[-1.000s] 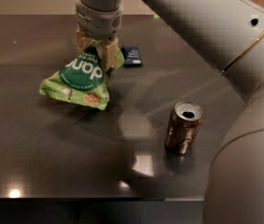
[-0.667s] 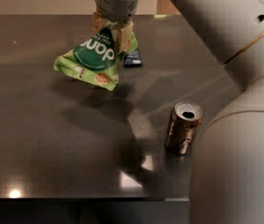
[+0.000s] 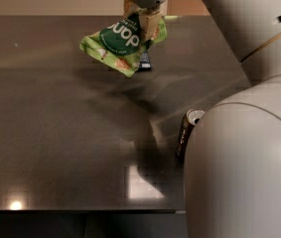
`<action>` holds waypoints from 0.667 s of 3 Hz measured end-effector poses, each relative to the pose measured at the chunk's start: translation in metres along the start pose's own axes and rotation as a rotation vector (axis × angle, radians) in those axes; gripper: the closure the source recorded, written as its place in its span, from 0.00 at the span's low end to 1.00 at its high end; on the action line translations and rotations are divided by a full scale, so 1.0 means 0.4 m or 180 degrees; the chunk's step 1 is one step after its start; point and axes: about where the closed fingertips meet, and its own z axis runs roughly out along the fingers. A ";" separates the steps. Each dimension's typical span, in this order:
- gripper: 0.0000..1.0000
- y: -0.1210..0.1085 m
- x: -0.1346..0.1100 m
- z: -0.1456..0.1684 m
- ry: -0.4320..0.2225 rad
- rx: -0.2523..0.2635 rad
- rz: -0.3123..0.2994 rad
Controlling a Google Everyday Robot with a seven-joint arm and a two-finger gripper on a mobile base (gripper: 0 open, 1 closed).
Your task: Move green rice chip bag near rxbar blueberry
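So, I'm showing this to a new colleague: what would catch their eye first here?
First the green rice chip bag, hanging tilted above the dark table at top centre, pinched by the gripper, jaws closed on it. Just beneath its right edge peeks the dark rxbar blueberry, mostly hidden. The robot's pale arm fills the right side, half covering a drink can.

Bare table [image 3: 55, 133] left of gripper [image 3: 141, 26] jaws at far edge; can [image 3: 188, 130], arm [image 3: 239, 172] at right.
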 end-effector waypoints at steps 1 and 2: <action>1.00 -0.023 0.038 0.001 0.0068 0.0109 0.0118; 1.00 -0.035 0.039 0.008 0.0073 0.0156 0.0115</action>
